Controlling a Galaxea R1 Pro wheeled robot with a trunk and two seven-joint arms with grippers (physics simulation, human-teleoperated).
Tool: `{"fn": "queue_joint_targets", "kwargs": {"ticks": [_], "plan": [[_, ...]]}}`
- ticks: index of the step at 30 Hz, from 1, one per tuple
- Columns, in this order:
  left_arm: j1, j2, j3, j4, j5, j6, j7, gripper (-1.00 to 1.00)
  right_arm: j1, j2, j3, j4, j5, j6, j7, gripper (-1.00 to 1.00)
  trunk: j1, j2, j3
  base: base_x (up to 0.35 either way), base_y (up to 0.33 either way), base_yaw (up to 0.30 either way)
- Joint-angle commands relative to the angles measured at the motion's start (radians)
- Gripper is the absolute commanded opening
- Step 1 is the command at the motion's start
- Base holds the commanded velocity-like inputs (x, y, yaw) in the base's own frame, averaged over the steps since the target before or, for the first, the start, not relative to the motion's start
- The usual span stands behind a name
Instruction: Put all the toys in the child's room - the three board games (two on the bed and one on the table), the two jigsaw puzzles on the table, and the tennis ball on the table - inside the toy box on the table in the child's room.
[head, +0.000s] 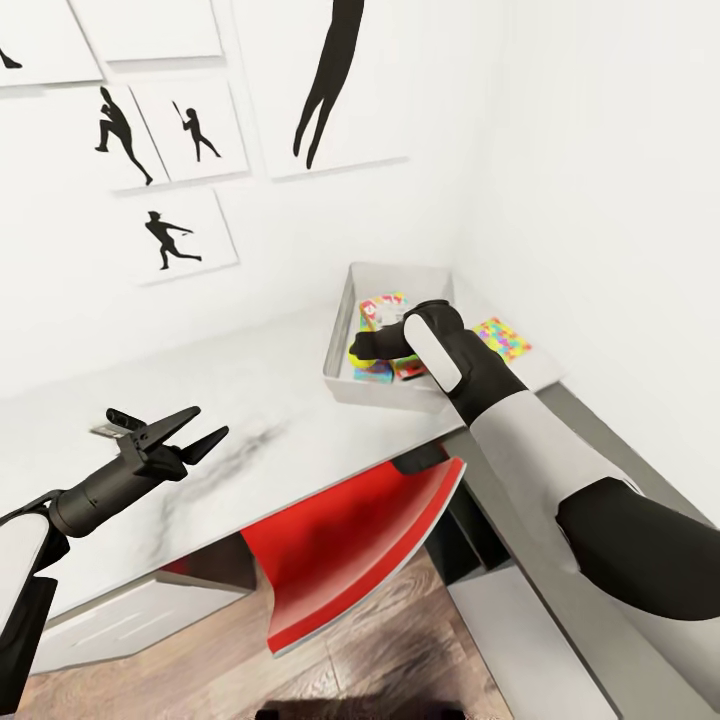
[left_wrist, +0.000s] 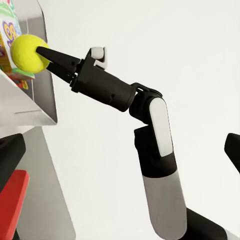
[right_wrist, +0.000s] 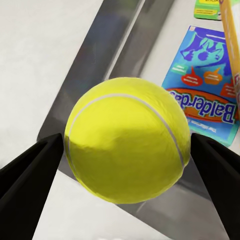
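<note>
A white desk (head: 250, 400) with faint grey marbling runs along the wall, and above it hang white panels with black silhouettes of ball players (head: 170, 240). Under the desk's near edge stands a red chair (head: 350, 550) on the wooden floor (head: 400, 660).

At the far right of the desk, in the corner, sits the grey toy box (head: 345, 330), open at the top. Inside it lie colourful board games (head: 380, 312); the right wrist view shows one of them as a blue box (right_wrist: 205, 95) printed with "Balderdash" lettering, lying flat on the box floor. Just right of the toy box, on the desk, lies a jigsaw puzzle (head: 502, 338) with a bright multicoloured face.

The right arm (head: 520, 440) reaches from the near right across the desk edge to the toy box. The right gripper (left_wrist: 37, 52) is clamped on the tennis ball (right_wrist: 127, 140), one dark finger (right_wrist: 30, 172) pressed to each side of it. The ball (left_wrist: 24, 52) hangs over the near part of the toy box, above the games and clear of them.

The left gripper (head: 195, 432) hovers over the bare left part of the desk, well apart from the toy box, its two pointed fingers spread and holding nothing.
</note>
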Motion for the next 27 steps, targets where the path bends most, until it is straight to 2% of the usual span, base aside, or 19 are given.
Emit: {"fn": "queue_joint_targets", "kwargs": {"ticks": [1, 13, 27], "plan": [[-0.001, 0.0, 0.001, 0.0, -0.003, 0.005, -0.005, 1.0, -0.001, 0.0, 0.002, -0.001, -0.011, 0.002, -0.01, -1.0, 0.0, -0.002, -0.003, 0.0, 0.0, 0.0], [-0.001, 0.0, 0.001, 0.0, -0.003, 0.005, -0.005, 1.0, -0.002, 0.0, 0.002, -0.001, -0.01, 0.003, -0.01, -1.0, 0.0, -0.002, -0.023, 0.0, 0.0, 0.0], [-0.001, 0.015, 0.001, 0.0, -0.003, 0.005, -0.005, 1.0, 0.001, -0.004, 0.001, -0.009, -0.01, 0.004, -0.01, -1.0, 0.0, -0.002, -0.04, 0.0, 0.0, 0.0]]}}
